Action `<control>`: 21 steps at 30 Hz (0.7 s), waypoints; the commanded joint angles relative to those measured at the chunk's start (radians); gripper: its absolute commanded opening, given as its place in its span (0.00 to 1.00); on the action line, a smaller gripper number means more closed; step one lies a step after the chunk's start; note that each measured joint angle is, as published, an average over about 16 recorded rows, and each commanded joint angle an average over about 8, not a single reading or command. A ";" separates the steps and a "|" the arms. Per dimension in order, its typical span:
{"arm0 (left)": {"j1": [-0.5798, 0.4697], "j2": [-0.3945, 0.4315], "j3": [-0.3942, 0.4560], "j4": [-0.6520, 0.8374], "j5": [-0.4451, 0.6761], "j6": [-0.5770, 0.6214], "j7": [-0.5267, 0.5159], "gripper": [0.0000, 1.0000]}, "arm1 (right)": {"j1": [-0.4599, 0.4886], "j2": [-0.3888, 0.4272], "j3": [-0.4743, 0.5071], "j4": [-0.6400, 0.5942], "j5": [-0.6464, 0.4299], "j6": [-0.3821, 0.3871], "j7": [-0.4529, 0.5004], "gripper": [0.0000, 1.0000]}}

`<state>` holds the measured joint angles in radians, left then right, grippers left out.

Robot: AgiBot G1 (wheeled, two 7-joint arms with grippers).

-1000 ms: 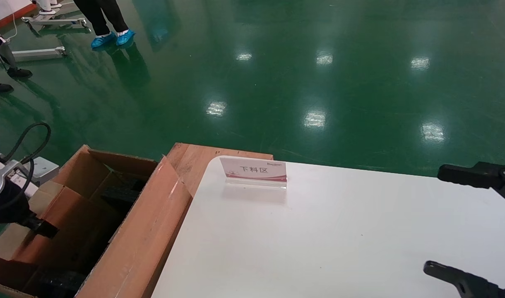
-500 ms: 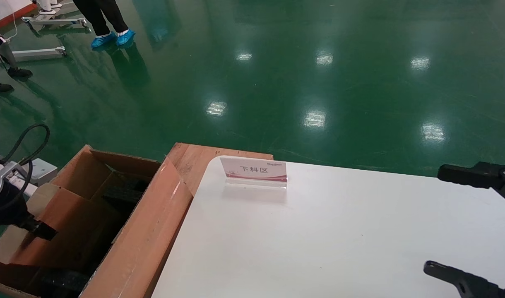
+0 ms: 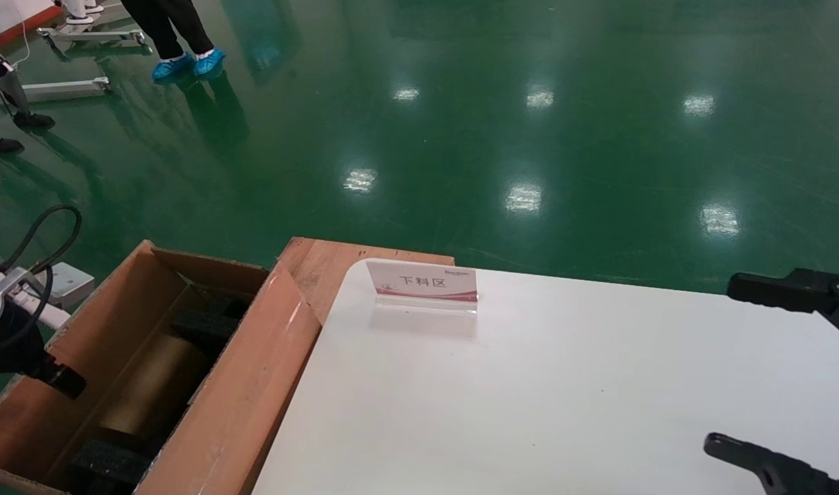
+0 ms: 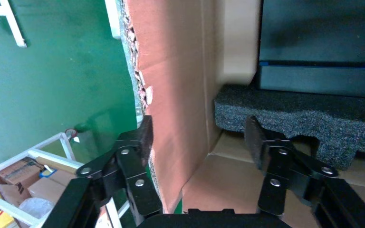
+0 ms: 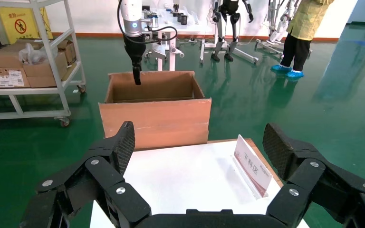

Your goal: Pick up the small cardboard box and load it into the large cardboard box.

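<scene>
We see our left gripper (image 4: 197, 137), jaws open just inside the large cardboard box (image 3: 244, 385) wall, small cardboard box (image 3: 155, 381) inside, right gripper (image 5: 198, 142) open over the table (image 3: 564, 412).

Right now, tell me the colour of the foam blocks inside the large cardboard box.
Black, speckled grey. The foam block inside the large cardboard box shows best in the left wrist view.

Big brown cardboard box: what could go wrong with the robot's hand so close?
The open left gripper is just inside the long brown corrugated carton's side wall; moving sideways could snag or drag it. The small tan cardboard box may sit unevenly on the black foam blocks. The right gripper idles above the white table.
</scene>
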<state>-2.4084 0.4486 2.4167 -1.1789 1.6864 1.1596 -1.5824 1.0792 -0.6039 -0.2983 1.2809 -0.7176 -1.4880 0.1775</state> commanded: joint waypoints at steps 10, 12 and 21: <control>-0.081 -0.019 -0.041 -0.087 0.015 -0.045 0.059 1.00 | 0.000 0.000 0.000 -0.001 0.000 0.000 0.000 1.00; -0.112 -0.031 -0.055 -0.118 0.022 -0.059 0.077 1.00 | 0.000 0.000 0.000 -0.001 0.000 0.000 0.000 1.00; -0.206 -0.067 -0.138 -0.179 -0.059 -0.148 0.227 1.00 | 0.001 0.000 -0.001 -0.001 0.000 0.000 -0.001 1.00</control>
<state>-2.6065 0.3889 2.2843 -1.3539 1.6320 1.0216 -1.3616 1.0798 -0.6038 -0.2993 1.2800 -0.7171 -1.4882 0.1769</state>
